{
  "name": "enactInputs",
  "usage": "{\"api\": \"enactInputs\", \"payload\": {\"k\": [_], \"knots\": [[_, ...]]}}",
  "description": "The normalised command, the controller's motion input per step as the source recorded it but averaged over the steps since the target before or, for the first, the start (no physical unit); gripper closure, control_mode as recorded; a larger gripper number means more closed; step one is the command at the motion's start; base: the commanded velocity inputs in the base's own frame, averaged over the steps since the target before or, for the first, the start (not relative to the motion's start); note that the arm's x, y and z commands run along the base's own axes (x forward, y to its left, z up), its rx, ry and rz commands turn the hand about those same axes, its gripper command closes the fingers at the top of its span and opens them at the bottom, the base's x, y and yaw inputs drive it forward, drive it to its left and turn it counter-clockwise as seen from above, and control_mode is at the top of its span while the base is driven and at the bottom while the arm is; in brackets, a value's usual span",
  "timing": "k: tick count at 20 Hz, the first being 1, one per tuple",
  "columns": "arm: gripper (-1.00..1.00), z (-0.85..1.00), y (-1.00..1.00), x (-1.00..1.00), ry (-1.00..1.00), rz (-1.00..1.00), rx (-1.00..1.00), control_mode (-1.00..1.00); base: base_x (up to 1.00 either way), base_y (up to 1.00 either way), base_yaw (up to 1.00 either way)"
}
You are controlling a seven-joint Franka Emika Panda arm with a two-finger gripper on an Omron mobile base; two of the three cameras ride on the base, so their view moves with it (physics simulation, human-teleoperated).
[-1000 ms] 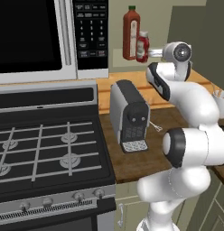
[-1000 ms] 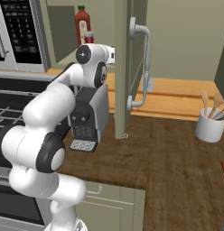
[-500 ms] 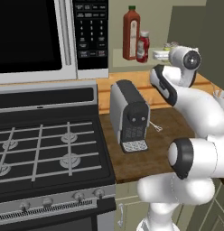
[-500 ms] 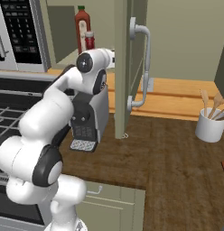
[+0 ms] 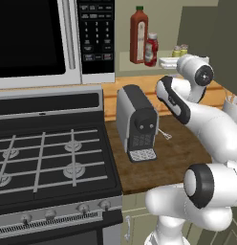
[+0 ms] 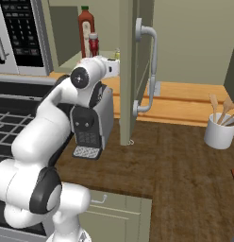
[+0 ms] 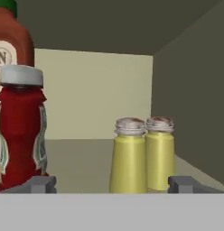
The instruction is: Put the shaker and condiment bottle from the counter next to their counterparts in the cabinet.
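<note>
My gripper (image 7: 111, 184) stands wide, empty. Shaker (image 7: 128, 155) on cabinet (image 7: 95, 164) shelf beside its twin (image 7: 160, 152) — light, smooth, tippy; I'd grip mid-body, below the cap.

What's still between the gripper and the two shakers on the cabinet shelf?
Nothing visible. The open gripper faces the two yellow shakers, side by side on the shelf; the small red condiment bottle stands off to one side.

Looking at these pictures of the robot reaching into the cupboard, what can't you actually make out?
- Tall red bottle: the hand view's top and left edges cut off its cap and label.
- Two yellow shakers side by side: which one was just placed can't be told.
- Shakers in the left base view: too small for detail.
- Cabinet shelf: the door hides its right part.
</note>
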Motion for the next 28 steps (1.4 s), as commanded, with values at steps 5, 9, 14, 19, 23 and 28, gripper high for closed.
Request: {"api": "enactInputs", "payload": {"k": [5, 9, 14, 19, 23, 28], "knots": [[-1.0, 0.15, 0.42, -0.47, -0.08, 0.04, 0.0, -1.0, 0.0, 0.0, 0.0], [-1.0, 0.36, 0.25, -0.68, -0.08, 0.0, 0.0, -1.0, 0.0, 0.0, 0.0], [-1.0, 0.37, 0.2, -0.63, -0.09, 0.0, 0.0, -1.0, 0.0, 0.0, 0.0], [-1.0, 0.27, 0.21, -0.57, -0.02, 0.0, 0.0, -1.0, 0.0, 0.0, 0.0], [-1.0, 0.13, 0.3, -0.5, 0.0, 0.0, 0.0, -1.0, 0.0, 0.0, 0.0], [-1.0, 0.0, 0.34, -0.63, 0.0, 0.0, 0.0, -1.0, 0.0, 0.0, 0.0]]}}
